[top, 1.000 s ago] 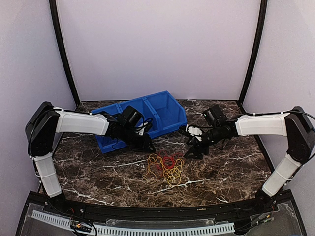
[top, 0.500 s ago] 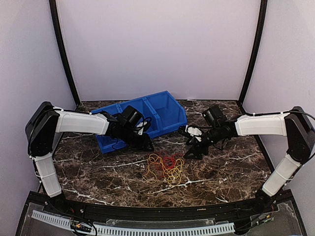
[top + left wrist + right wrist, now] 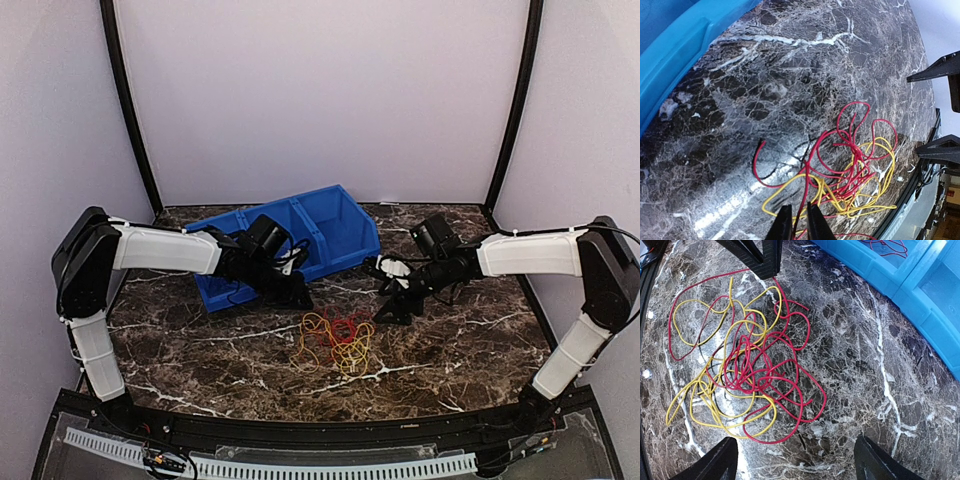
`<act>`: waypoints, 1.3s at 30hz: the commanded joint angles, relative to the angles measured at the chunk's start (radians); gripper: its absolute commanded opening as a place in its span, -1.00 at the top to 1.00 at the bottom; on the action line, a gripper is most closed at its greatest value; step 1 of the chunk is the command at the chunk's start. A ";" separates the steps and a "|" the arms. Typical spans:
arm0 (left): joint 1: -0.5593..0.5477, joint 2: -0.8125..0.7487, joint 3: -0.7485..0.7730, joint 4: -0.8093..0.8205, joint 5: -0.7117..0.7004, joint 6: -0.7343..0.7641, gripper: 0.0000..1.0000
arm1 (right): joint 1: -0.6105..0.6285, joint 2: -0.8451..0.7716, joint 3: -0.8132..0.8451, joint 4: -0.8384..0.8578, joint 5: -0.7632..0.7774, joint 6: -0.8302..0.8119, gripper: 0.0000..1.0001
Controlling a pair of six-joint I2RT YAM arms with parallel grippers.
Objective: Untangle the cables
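Note:
The cables [image 3: 335, 338] lie as a loose tangle of red and yellow wire on the marble table between the two arms. My left gripper [image 3: 799, 222] sits at the tangle's far-left edge, its jaws shut on a strand of red cable [image 3: 812, 150] that runs up from between them. A yellow cable [image 3: 888, 155] loops through the red ones. My right gripper [image 3: 795, 462] hovers over the right side of the pile [image 3: 745, 355], open wide with nothing between its fingers. No dark blue wire shows.
A blue bin [image 3: 300, 235] with compartments lies behind the left gripper [image 3: 298, 298]; a bit of red wire [image 3: 885, 245] lies in one compartment. Enclosure walls stand at the back and sides.
The left jaws have narrowed onto the red strand. Neither arm has shifted noticeably and the tangle lies as before.

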 commanded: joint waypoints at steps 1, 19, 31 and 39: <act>-0.006 -0.017 -0.010 0.018 0.060 0.003 0.78 | 0.008 0.013 0.026 0.001 0.003 -0.004 -0.64; -0.012 -0.151 0.022 0.087 0.091 0.018 1.00 | 0.011 -0.051 0.189 0.007 -0.081 0.113 -0.65; -0.016 -0.341 -0.017 0.174 0.084 -0.005 1.00 | 0.133 0.111 0.267 0.115 -0.044 0.162 -0.70; -0.016 -0.432 -0.028 0.164 0.051 -0.023 1.00 | 0.171 0.287 0.302 0.228 -0.079 0.264 -0.51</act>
